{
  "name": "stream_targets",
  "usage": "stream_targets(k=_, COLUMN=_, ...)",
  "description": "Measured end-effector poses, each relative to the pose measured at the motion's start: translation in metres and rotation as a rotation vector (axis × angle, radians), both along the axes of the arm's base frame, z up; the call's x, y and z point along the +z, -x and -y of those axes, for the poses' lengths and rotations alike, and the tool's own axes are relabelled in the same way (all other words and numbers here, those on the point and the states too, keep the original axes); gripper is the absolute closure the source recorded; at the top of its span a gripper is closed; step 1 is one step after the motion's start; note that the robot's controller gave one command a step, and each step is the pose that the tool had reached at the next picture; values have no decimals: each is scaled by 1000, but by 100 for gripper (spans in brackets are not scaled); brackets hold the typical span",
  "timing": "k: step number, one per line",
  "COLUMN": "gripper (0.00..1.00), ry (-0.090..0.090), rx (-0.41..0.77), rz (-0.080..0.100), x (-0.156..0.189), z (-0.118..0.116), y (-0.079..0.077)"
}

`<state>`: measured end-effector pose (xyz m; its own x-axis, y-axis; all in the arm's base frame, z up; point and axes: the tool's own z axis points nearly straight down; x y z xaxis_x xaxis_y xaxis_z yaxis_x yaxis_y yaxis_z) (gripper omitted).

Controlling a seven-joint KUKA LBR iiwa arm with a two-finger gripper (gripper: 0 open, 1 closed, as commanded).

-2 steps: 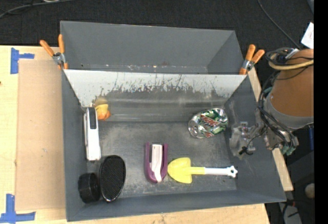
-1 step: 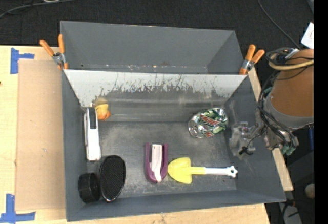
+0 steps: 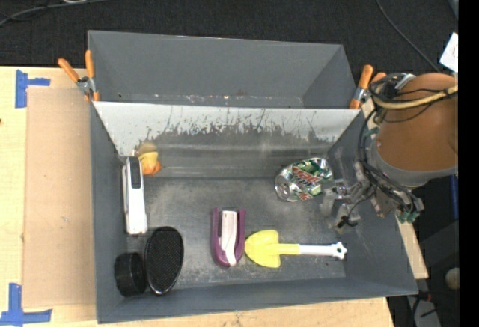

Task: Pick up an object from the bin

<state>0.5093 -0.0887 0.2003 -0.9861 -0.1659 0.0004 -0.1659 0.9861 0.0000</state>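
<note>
so gripper [image 3: 343, 210] nr crumpled shiny can [image 3: 302, 179].

Grey bin [image 3: 224, 86], crushed can [image 3: 303, 179], yellow scoop [image 3: 278, 249], purple stapler [image 3: 227, 236]

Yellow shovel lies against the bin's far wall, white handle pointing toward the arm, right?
No: the camera view shows the yellow shovel near the bin's front wall, white handle pointing toward the arm.
</note>
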Motion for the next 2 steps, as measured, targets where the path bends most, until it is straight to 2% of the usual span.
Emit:
stream_targets(k=1, gripper=0, ry=-1, rx=-251, rz=-3, x=-17, z=-42, y=14)
stream_targets(k=2, gripper=0, ry=-1, rx=-429, rz=-5, x=-25, z=-65, y=22)
